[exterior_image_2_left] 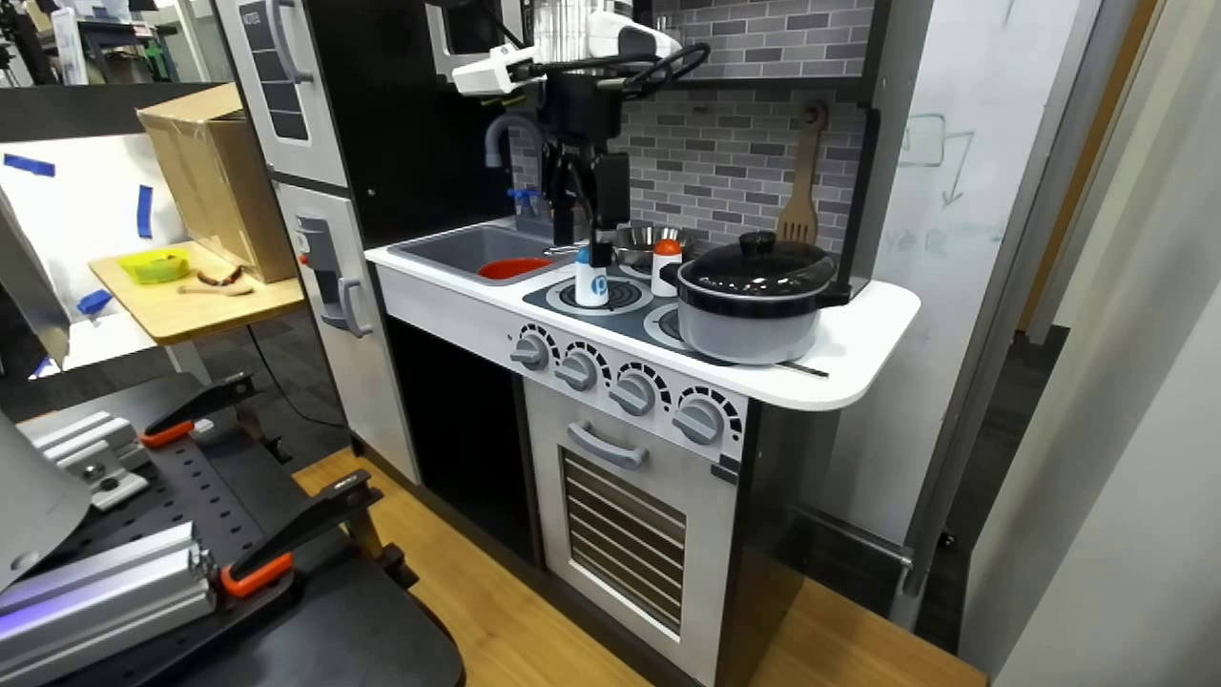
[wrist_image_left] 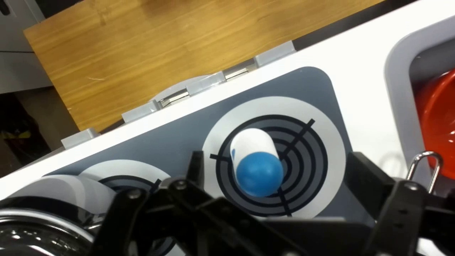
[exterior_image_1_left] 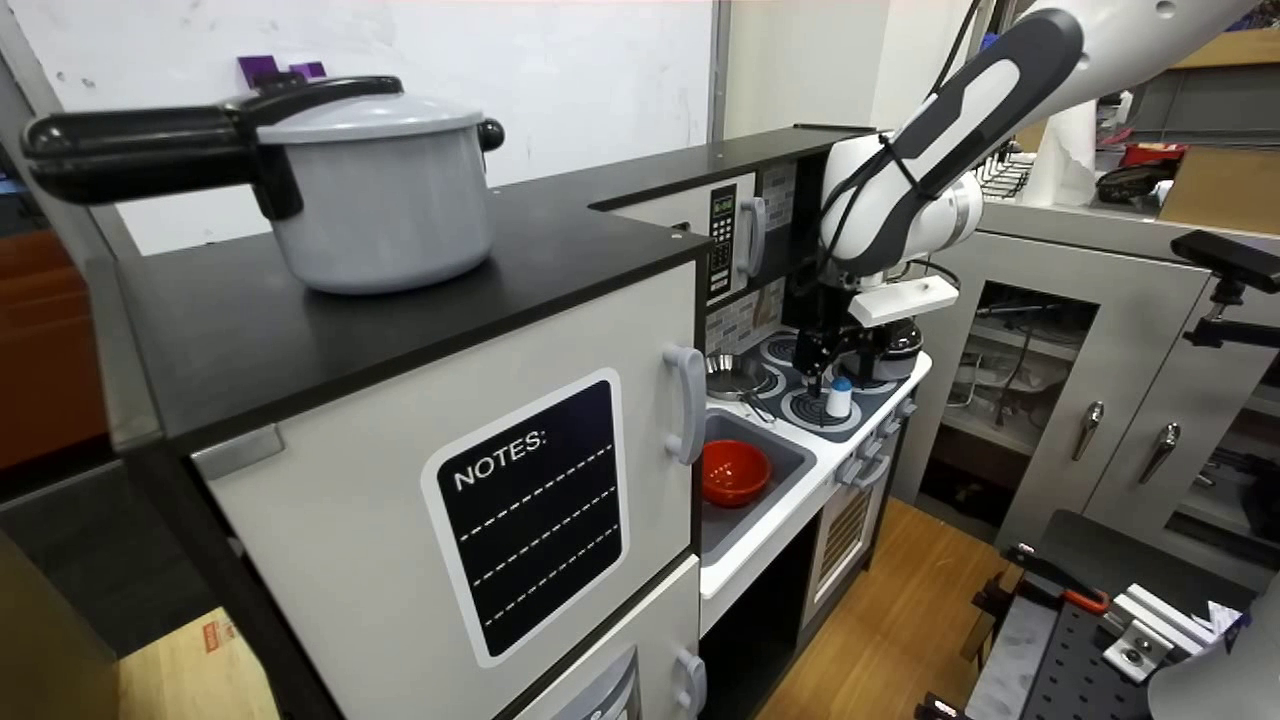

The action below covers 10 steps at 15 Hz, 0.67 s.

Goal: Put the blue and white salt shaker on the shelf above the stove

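Fingers are hanging apart; in an exterior view, the blue shaker is standing on the near-left burner, red shaker and pot sitting right, sink left, stove edge running near.

All pics are well lit, w/ glints on pot lid & dark, slightly blurry tool in wrist view

White shaker (blue cap)
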{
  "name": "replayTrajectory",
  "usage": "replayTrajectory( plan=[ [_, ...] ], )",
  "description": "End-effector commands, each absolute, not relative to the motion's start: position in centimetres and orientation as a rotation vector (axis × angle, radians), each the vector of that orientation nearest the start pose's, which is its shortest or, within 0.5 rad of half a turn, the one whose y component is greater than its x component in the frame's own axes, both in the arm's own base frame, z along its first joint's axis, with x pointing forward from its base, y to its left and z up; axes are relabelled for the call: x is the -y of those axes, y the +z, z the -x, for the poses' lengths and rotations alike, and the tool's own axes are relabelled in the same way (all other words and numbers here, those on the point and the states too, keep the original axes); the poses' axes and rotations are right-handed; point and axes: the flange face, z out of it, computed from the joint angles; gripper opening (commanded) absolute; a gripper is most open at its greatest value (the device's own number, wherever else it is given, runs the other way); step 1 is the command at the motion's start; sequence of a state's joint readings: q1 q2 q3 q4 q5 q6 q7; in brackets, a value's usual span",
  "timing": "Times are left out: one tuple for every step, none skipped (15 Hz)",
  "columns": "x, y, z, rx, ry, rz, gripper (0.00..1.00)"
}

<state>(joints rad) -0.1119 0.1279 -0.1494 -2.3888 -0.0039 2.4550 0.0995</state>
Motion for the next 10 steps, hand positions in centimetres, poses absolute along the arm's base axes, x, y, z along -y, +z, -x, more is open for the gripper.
replayTrajectory(
  plan=[
    [13.17,26.17,-47.41,-0.592,0.105,3.094,1.0],
    [13.3,26.0,-47.48,-0.615,0.109,3.068,1.0],
    [13.45,25.89,-47.59,-0.642,0.112,3.043,1.0],
    [13.55,25.81,-47.63,-0.664,0.112,3.024,1.0],
    [13.7,25.7,-47.71,-0.687,0.112,3.007,1.0],
    [13.8,25.63,-47.74,-0.703,0.111,2.997,1.0],
    [13.86,25.61,-47.78,-0.715,0.11,2.985,0.97],
    [13.9,25.61,-47.81,-0.726,0.108,2.978,0.91],
    [14.04,25.58,-47.83,-0.738,0.104,2.974,0.92],
    [14.14,25.58,-47.85,-0.745,0.103,2.971,0.92]
  ],
)
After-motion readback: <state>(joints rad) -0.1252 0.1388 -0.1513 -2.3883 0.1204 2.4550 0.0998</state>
